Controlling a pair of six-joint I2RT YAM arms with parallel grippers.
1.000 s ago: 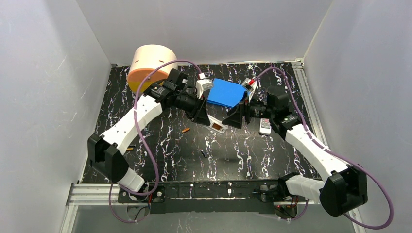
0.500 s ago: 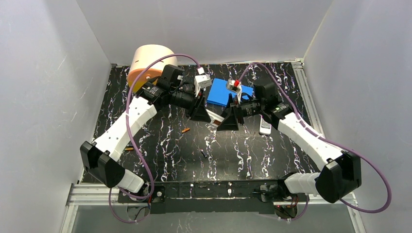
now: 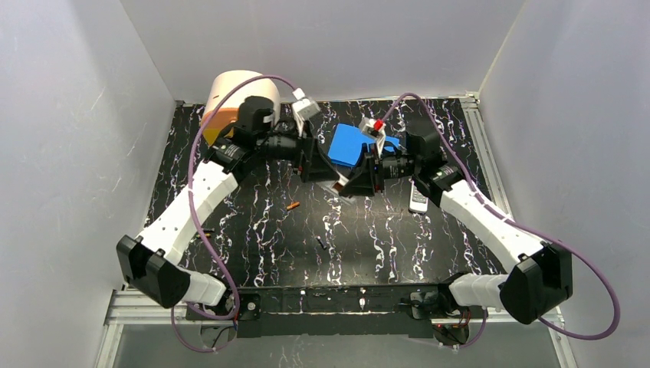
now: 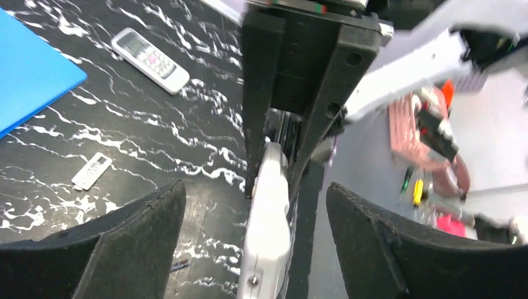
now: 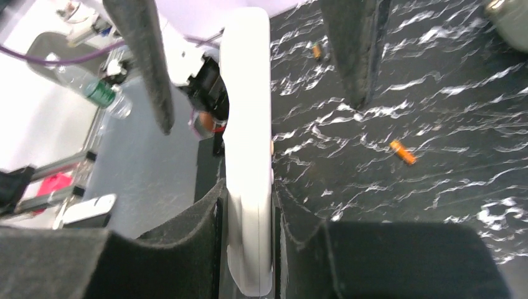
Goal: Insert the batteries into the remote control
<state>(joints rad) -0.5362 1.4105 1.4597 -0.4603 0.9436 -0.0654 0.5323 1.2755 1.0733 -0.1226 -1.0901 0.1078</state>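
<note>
A white remote control stands on edge above the table, with my right gripper shut on its near end. My left gripper is open, its fingers standing wide on either side of the remote's other end without touching it. From above, the two grippers meet mid-table with the remote between them. Batteries lie loose on the table: an orange one, another orange one, and a dark one.
A second white remote lies to the right. A blue flat piece sits behind the grippers. A small white cover lies on the table. An orange-and-cream round container stands at the back left.
My left gripper has opened and let go of the remote. My right gripper has shut on it. My left gripper shifted toward the back of the table.
</note>
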